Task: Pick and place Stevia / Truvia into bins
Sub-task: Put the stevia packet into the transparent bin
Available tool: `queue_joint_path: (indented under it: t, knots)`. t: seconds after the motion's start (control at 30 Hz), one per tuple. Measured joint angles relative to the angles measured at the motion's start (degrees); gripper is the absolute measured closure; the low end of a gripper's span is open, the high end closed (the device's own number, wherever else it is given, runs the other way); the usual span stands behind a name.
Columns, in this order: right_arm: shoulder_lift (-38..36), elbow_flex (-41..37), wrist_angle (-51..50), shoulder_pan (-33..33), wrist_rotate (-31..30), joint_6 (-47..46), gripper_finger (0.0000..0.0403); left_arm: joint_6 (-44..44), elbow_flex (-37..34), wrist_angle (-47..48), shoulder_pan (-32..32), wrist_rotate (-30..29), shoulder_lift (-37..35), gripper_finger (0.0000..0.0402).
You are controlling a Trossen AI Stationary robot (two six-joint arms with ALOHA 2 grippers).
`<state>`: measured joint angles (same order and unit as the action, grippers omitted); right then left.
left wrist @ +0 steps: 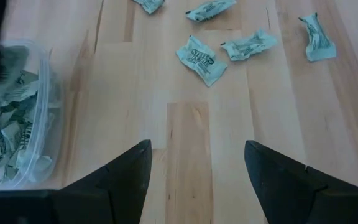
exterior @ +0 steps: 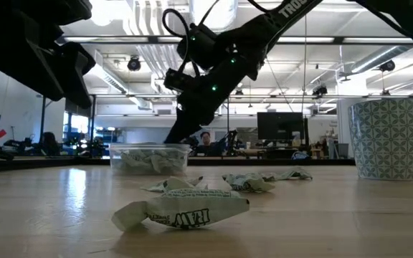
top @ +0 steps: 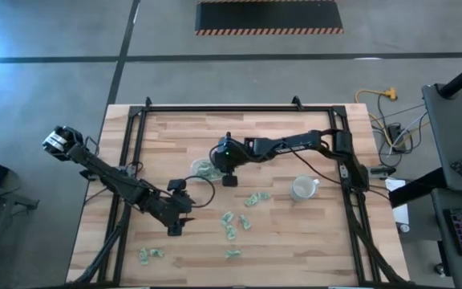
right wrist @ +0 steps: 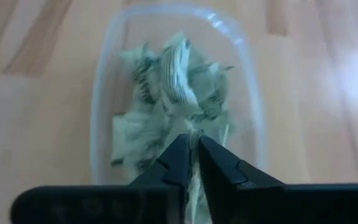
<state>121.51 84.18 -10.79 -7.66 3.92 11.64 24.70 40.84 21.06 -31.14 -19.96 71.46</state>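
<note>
Right end effector (right wrist: 191,144) is hovering over the clear tub (right wrist: 104,81), fingers pinching a packet (right wrist: 179,81); left end effector (left wrist: 197,174) is waiting open above the bench (left wrist: 191,87).

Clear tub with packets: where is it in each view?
High: tub at table centre, beside the right hand.
Low: left of centre, under the arm.
Left wrist: left edge.
Right wrist: centre.
Shared landmark: packets piled inside it.

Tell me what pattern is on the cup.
A teal-and-white geometric pattern on the cup, clearest in the low view.
</note>
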Motion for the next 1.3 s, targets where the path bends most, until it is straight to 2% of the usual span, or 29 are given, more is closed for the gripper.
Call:
queue_joint_path:
  t: [0.13,0.27,0.43,0.6,0.8,1.0,1.17,1.3]
  knots:
    - [0.0,-0.1,-0.9,0.2,3.9,0.0,0.0316,0.1,0.0,0.0,0.0,0.0,0.0,0.0162]
    - [-0.7,-0.1,-0.8,0.1,4.1,0.0,0.0265,0.5,0.0,0.9,-0.1,0.3,0.0,0.0162]
    - [-2.9,-0.1,-0.9,0.1,3.9,0.2,0.0231,1.4,0.1,1.6,0.0,2.4,0.0,0.0162]
    - [-5.9,-0.6,-3.8,0.7,3.6,1.5,0.0226,8.0,1.3,7.3,-0.7,6.9,0.0,0.0162]
    - [-8.6,-2.6,-8.5,2.7,4.0,4.3,0.0233,18.7,1.5,11.1,-5.8,15.4,0.0,0.0162]
    - [-10.0,-6.6,-7.9,4.2,6.3,5.1,0.0234,31.4,1.4,10.9,-13.4,16.1,0.0,0.0162]
    - [-10.6,-10.1,-7.2,5.3,7.3,5.0,0.0237,42.6,1.3,10.6,-19.7,13.0,0.5,0.0162]
    - [-10.7,-11.3,-7.0,6.1,7.3,4.9,0.0237,47.1,1.8,9.3,-22.6,11.9,3.2,0.0162]
